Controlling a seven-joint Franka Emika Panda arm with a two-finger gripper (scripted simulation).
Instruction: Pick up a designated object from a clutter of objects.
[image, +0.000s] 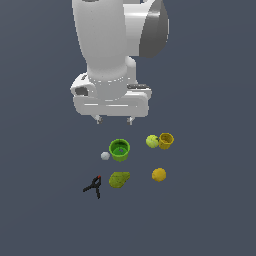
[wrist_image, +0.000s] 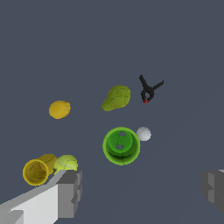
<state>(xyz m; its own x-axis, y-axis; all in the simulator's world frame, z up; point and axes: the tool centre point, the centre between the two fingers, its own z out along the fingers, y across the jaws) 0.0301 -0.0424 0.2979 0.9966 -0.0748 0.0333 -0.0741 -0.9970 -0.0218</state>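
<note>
1. Hand (image: 114, 120): fingers spread, empty, hovering high above the clutter.
2. Black clamp (image: 93, 186): lies on the tabletop (image: 210, 210), at the exterior view's left of the pear (image: 119, 179), apart.
3. Step: approach. Next move calls for travelling over the clamp and descending.

Plain dark grey-blue floor (image: 210, 210).

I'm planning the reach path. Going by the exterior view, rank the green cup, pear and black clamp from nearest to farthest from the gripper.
1. Green cup, just below the gripper.
2. Pear, beyond the cup.
3. Black clamp, farthest, toward the exterior view's left.
</note>
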